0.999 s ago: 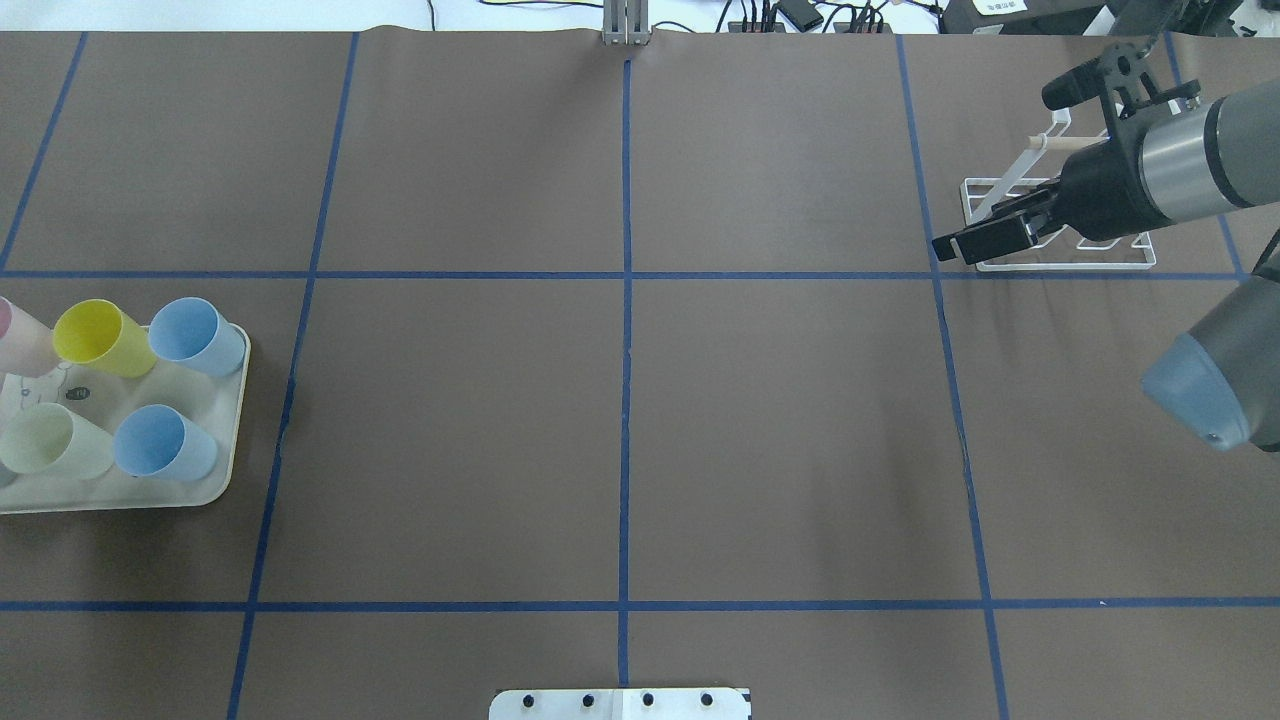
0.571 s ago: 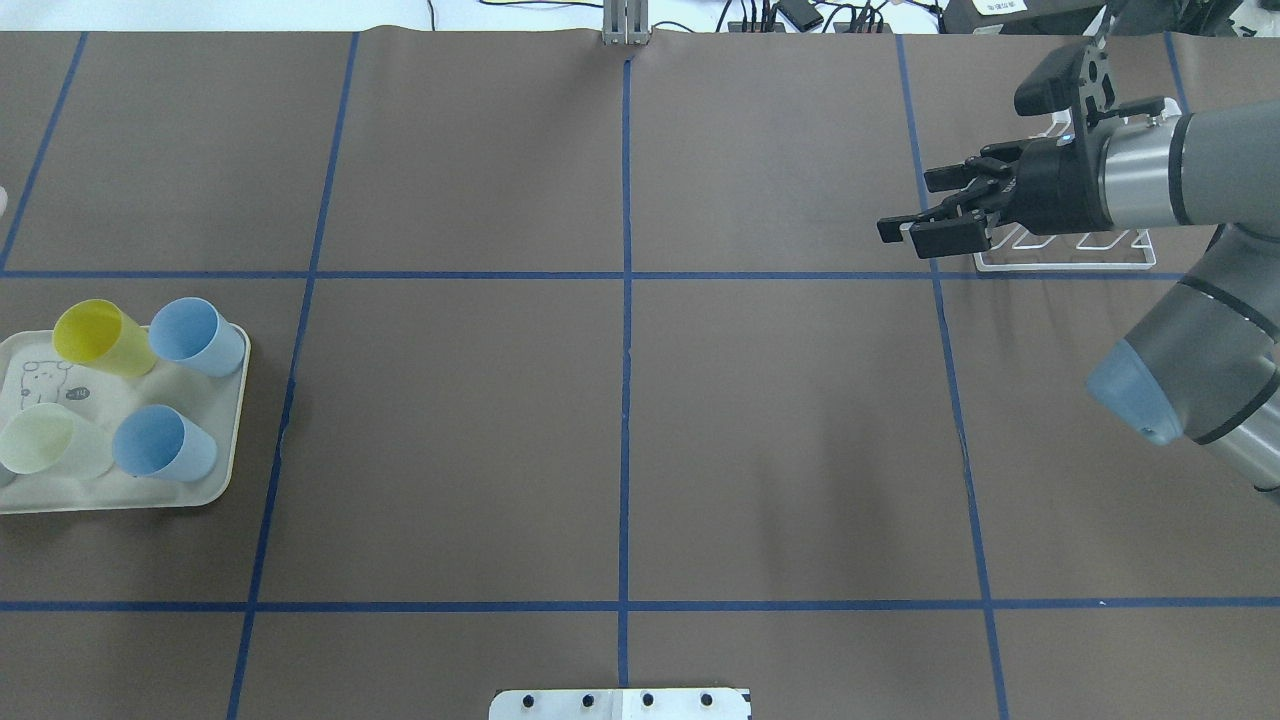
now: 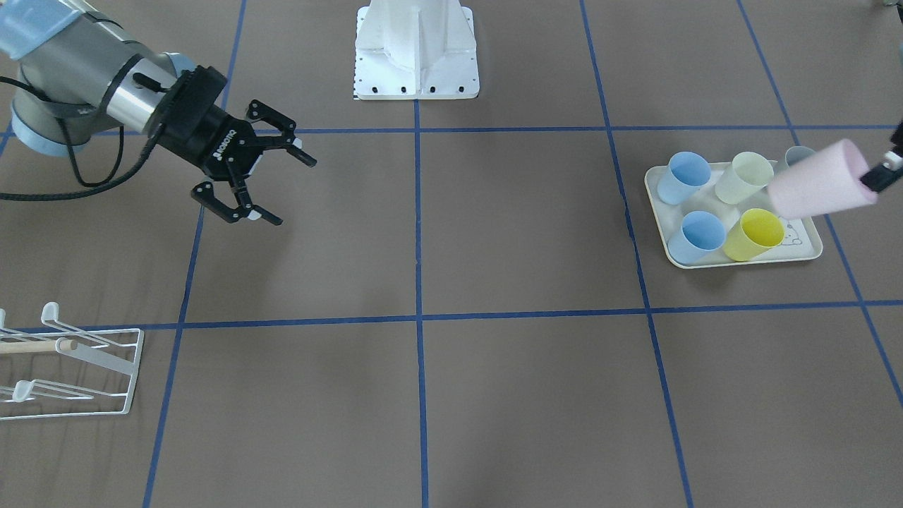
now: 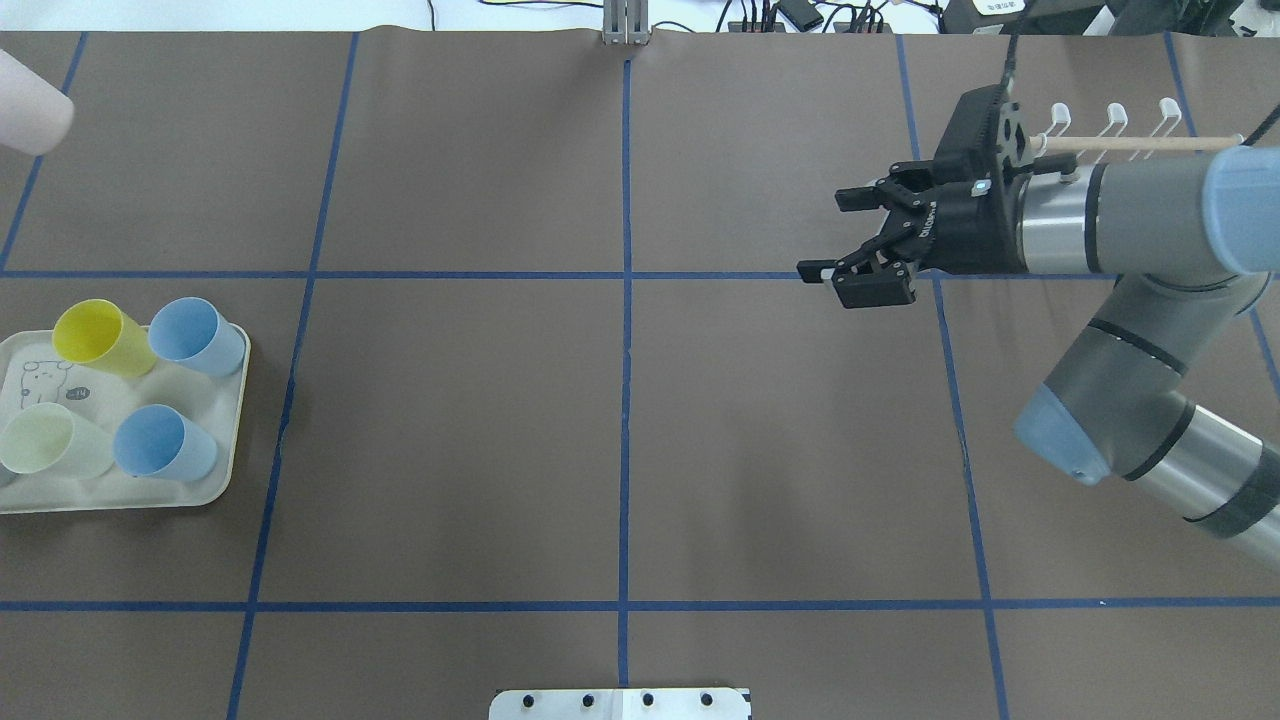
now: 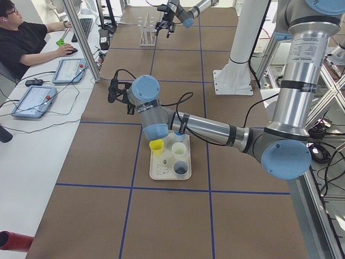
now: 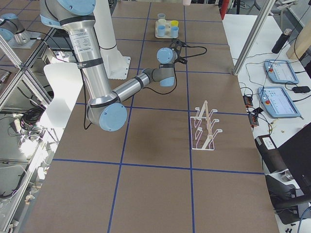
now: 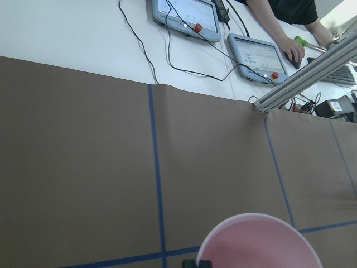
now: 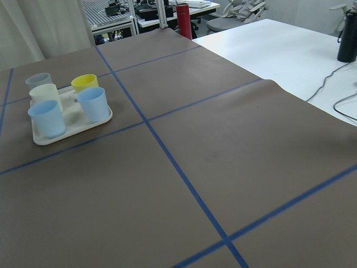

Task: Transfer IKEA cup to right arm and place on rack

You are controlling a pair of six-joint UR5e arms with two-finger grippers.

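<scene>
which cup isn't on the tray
The pink cup: the left gripper holds it aloft, while the other five stand on the tray.

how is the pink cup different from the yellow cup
Colour: the pink cup is pale pink, the yellow cup bright yellow.
Support: the pink cup is held in the air by the left hand; the yellow cup stands on the tray.
Pose: the pink cup is tipped nearly onto its side; the yellow cup is upright, mouth up.
Both are plain tapered cups without handles.
</scene>
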